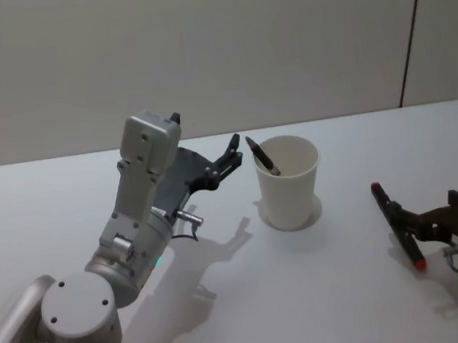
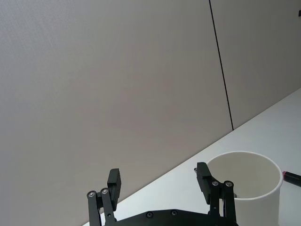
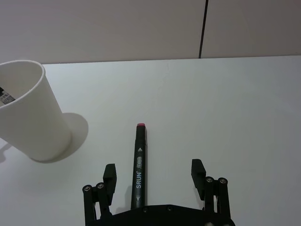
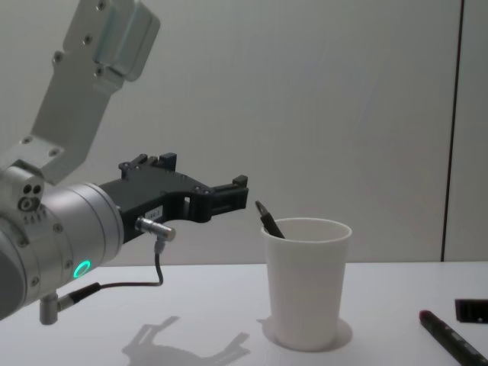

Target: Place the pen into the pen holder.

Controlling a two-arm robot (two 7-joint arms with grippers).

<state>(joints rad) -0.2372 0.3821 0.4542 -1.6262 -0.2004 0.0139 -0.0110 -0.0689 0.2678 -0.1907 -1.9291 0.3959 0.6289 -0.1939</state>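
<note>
Head view puts the left gripper (image 1: 233, 152) raised just beside the pen holder (image 1: 288, 185), fingers spread and empty. A dark pen (image 1: 262, 156) already leans inside it, against the rim nearest that gripper. The right gripper (image 3: 154, 168), likewise released, has a red-tipped marker (image 3: 139, 165) lying on the table (image 1: 350, 290) between its fingers, ungrasped. One pen looks delivered; this marker probably remains.

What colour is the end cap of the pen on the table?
Red end cap; right wrist view shows it best.
</note>
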